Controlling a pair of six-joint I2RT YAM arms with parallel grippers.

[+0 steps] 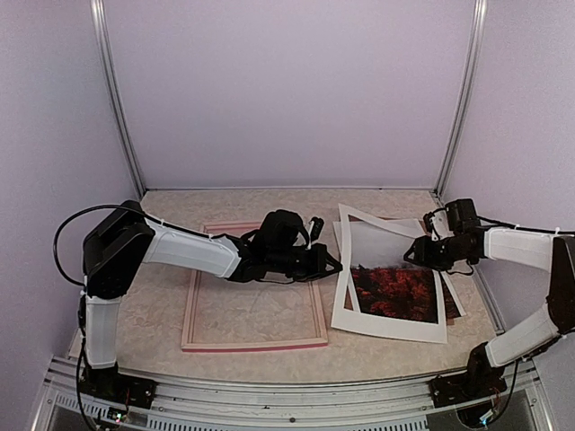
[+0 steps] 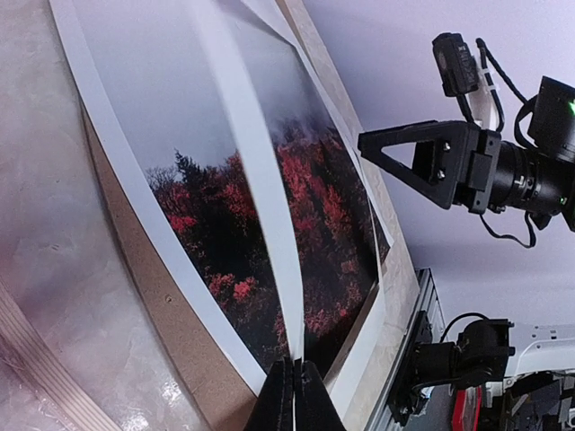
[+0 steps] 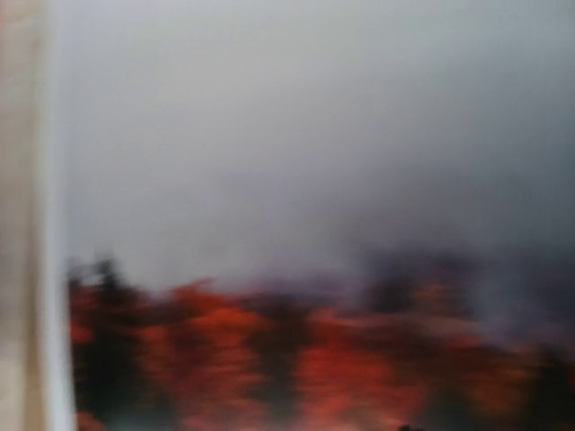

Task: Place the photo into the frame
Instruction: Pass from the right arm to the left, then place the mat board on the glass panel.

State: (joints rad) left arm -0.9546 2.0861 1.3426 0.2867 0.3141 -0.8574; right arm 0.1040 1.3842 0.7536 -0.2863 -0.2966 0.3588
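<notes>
The photo [image 1: 400,292], dark red trees under grey sky, lies at the right on a brown board [image 2: 135,260]. A white window mat [image 1: 386,325] lies over it. My left gripper [image 1: 337,266] is shut on the mat's left strip [image 2: 260,180], with the jaws [image 2: 295,364] pinched together on it and the strip raised above the print [image 2: 225,242]. The pink frame [image 1: 254,344] lies flat on the table, left of the photo, with my left arm across it. My right gripper [image 1: 413,254] hovers over the photo's upper right part. Its wrist view shows only a blurred close print [image 3: 269,359], and its jaws are not readable.
Pale walls with metal posts [image 1: 121,108] close in the back and sides. A metal rail [image 1: 269,400] runs along the table's near edge by the arm bases. The right arm's wrist and cables [image 2: 503,171] hang above the photo's far side.
</notes>
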